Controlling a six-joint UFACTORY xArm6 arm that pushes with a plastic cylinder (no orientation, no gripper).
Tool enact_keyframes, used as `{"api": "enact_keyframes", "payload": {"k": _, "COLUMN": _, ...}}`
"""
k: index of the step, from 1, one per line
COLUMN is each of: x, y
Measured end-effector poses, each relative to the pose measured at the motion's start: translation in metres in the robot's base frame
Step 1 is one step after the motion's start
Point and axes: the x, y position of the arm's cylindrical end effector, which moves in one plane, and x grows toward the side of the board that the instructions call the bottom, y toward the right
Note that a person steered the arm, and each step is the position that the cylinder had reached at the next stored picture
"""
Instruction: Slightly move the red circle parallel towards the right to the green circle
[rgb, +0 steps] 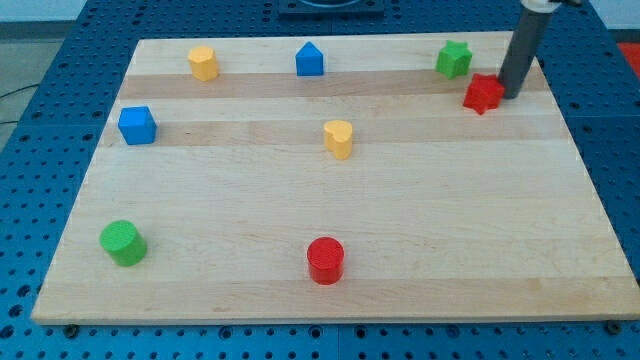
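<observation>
The red circle (325, 260) stands near the view's bottom, at the middle of the wooden board (450, 220). The green circle (123, 243) stands at the bottom left, a long way to the red circle's left and slightly higher in the view. My tip (510, 95) is at the top right, far from both circles. It touches or nearly touches the right side of a red star (483, 94).
A green star (453, 60) sits at the top right next to the red star. A blue pentagon-like block (310, 60) and a yellow hexagon (203, 62) are along the top. A blue cube (137, 125) is at the left, a yellow heart (339, 138) near the middle.
</observation>
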Motion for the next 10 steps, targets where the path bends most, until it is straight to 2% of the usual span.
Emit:
{"api": "enact_keyframes", "payload": {"k": 1, "x": 0.0, "y": -0.027}}
{"api": "enact_keyframes", "payload": {"k": 2, "x": 0.023, "y": -0.013}}
{"api": "enact_keyframes", "payload": {"k": 3, "x": 0.152, "y": -0.013}}
{"api": "enact_keyframes", "payload": {"k": 4, "x": 0.258, "y": -0.081}}
{"api": "enact_keyframes", "payload": {"k": 5, "x": 0.293, "y": -0.136}}
{"api": "enact_keyframes", "payload": {"k": 7, "x": 0.282, "y": -0.214}}
{"api": "enact_keyframes", "payload": {"k": 10, "x": 0.283, "y": -0.228}}
